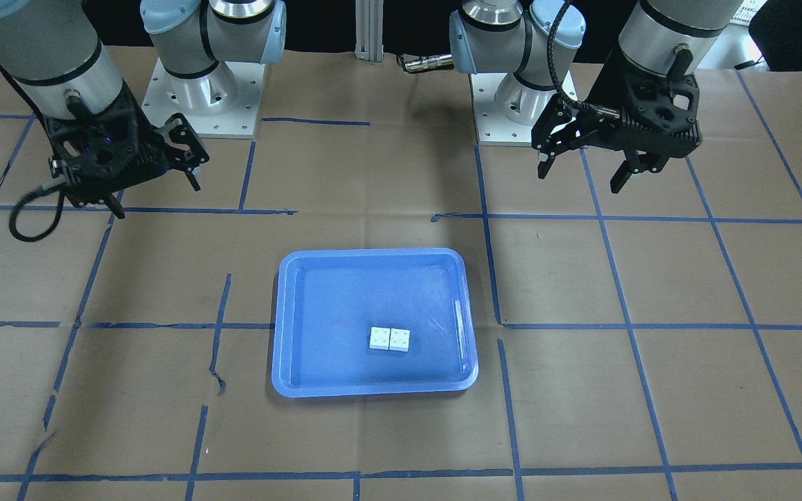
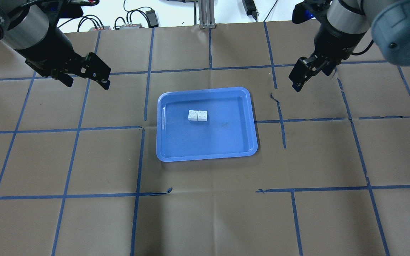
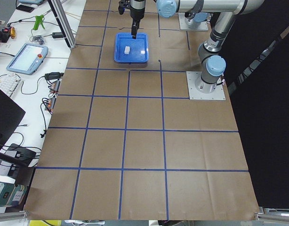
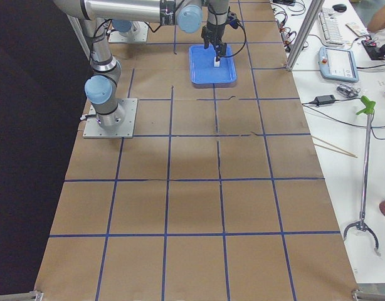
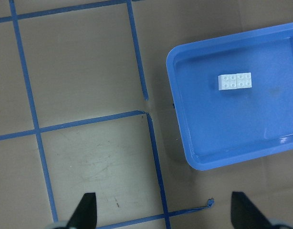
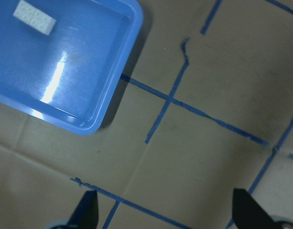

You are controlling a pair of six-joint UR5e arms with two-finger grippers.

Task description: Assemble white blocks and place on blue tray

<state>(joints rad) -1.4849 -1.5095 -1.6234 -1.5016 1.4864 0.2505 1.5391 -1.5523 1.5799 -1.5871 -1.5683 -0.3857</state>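
The two white blocks (image 2: 198,116) lie side by side, touching, inside the blue tray (image 2: 208,142), in its far-left part. They also show in the front view (image 1: 390,339), the left wrist view (image 5: 235,81) and the right wrist view (image 6: 34,16). My left gripper (image 2: 87,82) hangs open and empty above the table, left of the tray. My right gripper (image 2: 297,80) hangs open and empty, right of the tray's far corner. Both are well apart from the tray (image 1: 345,299).
Brown paper with a grid of blue tape lines covers the table. The two arm bases (image 1: 199,97) (image 1: 512,104) stand on plates at the robot's side. A torn tape end (image 2: 166,192) lies near the tray.
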